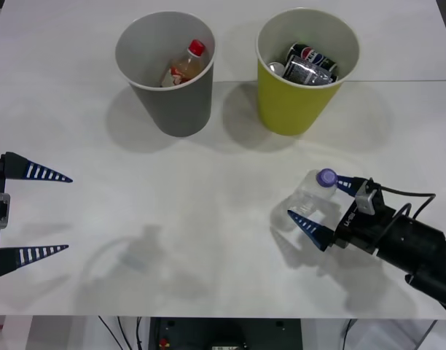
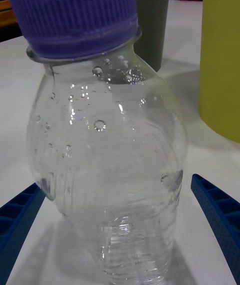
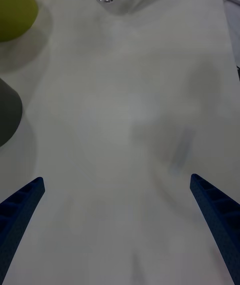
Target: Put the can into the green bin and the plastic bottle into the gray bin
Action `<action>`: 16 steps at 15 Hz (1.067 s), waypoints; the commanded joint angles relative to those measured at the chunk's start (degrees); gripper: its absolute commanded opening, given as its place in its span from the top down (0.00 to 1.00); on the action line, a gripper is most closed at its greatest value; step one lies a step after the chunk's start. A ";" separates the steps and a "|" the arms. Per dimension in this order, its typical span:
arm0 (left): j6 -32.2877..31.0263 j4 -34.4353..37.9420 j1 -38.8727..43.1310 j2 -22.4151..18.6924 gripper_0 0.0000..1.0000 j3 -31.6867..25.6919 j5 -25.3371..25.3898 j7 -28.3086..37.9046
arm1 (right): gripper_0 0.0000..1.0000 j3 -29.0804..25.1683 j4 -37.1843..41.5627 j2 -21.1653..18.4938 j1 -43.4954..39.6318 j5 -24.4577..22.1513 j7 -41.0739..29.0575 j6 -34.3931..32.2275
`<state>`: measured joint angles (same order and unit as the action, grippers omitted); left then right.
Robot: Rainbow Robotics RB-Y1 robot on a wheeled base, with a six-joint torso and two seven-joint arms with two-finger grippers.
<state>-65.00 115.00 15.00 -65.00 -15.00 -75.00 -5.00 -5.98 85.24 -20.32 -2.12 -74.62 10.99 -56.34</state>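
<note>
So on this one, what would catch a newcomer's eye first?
Probably the right tool, open around the plastic bottle, which stands upright at the table's near right, its purple cap close to the wrist camera. Next, the two bins at the far side: the gray bin holds a red-capped bottle, and the green bin beside it holds cans. The left tool waits open at the left edge.

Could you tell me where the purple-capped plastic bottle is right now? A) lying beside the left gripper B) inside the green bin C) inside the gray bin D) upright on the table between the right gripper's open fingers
D: the plastic bottle stands on the table, with the right gripper open around it.
</note>
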 commanded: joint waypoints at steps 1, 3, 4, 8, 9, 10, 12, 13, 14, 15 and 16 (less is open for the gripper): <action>0.00 0.00 0.00 0.00 0.00 0.00 0.00 0.00 | 0.00 1.32 -0.07 0.36 0.71 0.01 0.26 1.14; 0.00 0.00 0.00 0.00 0.00 0.00 0.00 0.00 | 0.18 1.76 -0.16 0.28 0.80 0.01 0.53 1.41; 0.00 0.00 0.00 0.00 0.00 0.00 0.00 0.00 | 0.69 1.94 -0.07 0.36 0.80 0.01 0.44 1.58; 0.00 0.00 0.00 0.00 0.00 0.00 0.00 0.00 | 1.00 2.73 -0.07 0.36 0.89 0.01 -0.27 2.28; 0.00 0.00 0.00 0.00 0.00 0.00 0.00 0.00 | 1.00 2.64 -0.07 0.36 0.80 0.01 -0.27 2.28; 0.00 0.00 0.00 0.00 0.00 0.00 0.00 0.00 | 1.00 2.73 -0.07 0.36 0.80 0.01 -0.27 2.28; 0.00 0.00 0.00 0.00 0.00 0.00 0.00 0.00 | 1.00 2.82 -0.07 0.36 0.80 0.01 -0.27 2.28; 0.00 0.00 0.00 0.00 0.00 0.00 0.00 0.00 | 1.00 2.82 -0.07 0.36 0.80 0.01 -0.35 2.28; 0.00 0.00 0.00 0.00 0.00 0.00 0.00 0.00 | 1.00 2.82 -0.07 0.28 0.80 0.01 -0.35 2.20; 0.00 0.00 0.00 0.00 0.00 0.00 0.00 0.00 | 1.00 2.73 -0.07 0.28 0.80 0.18 -0.53 2.11; 0.00 0.00 0.00 0.00 0.00 0.00 0.00 0.00 | 1.00 2.55 0.28 0.01 0.71 0.27 -0.70 2.02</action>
<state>-65.00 115.00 15.00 -65.00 -15.00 -75.00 -5.00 -3.29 85.26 -20.11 -1.34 -74.45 10.43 -54.22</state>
